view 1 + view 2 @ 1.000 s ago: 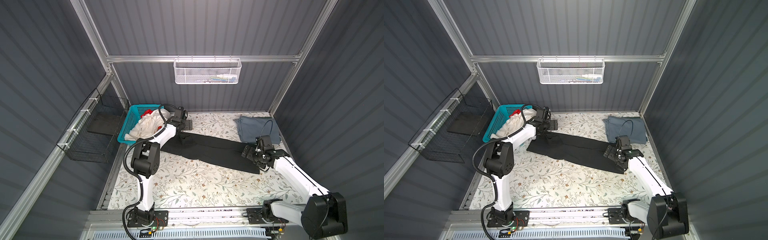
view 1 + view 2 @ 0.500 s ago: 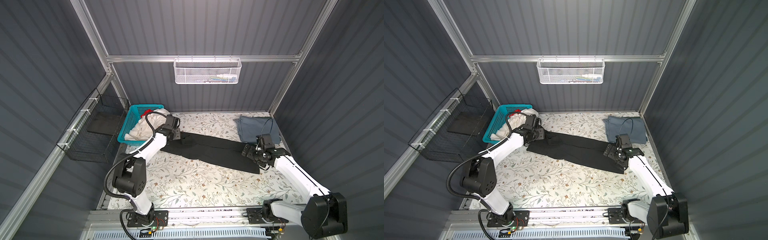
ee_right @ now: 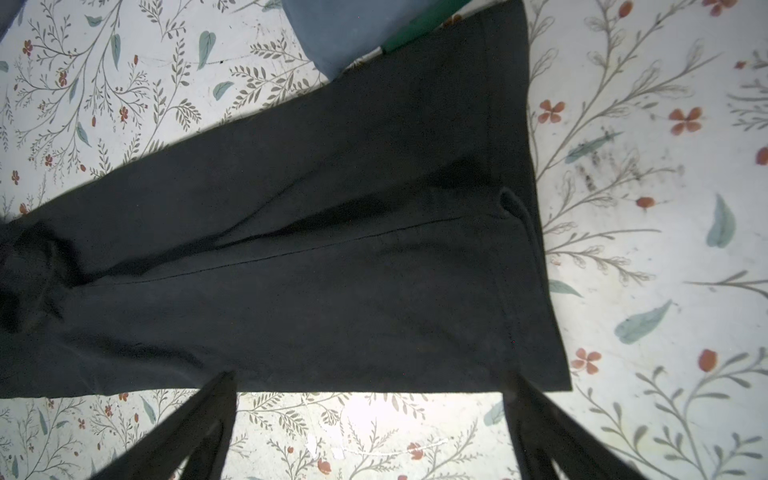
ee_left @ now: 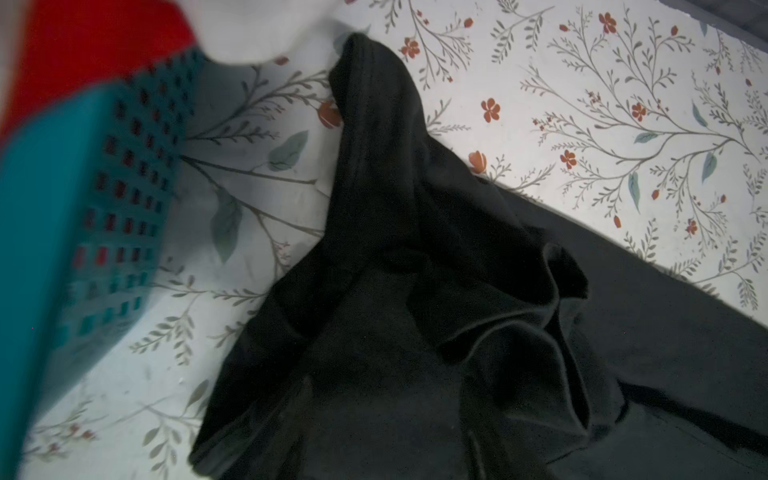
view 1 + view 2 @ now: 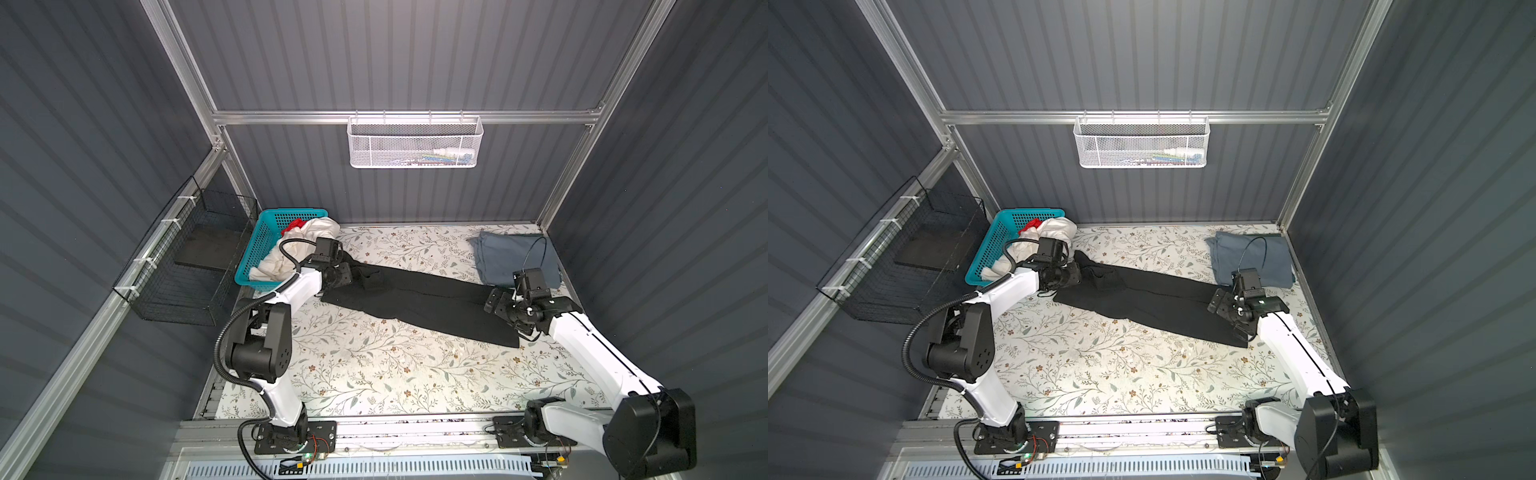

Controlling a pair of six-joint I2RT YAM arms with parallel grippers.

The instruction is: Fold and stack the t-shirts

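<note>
At both ends of the large plain black cloth t-shirt [image 5: 419, 297], pinch through all layers and lift evenly; the right gripper [image 3: 370, 376] hovers near the hem, fingers wide apart; the left gripper [image 5: 341, 277] sits at the opposite end, fingers half open, whether they are moving not discernible. The shirt lies across the floral-print table [image 5: 374, 374] as a long narrow band; bunched at one end, flat at the hem.

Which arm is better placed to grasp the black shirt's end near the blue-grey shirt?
Right. The right claw is open over that end of the black shirt; the left claw is opposite, by the basket.
</note>
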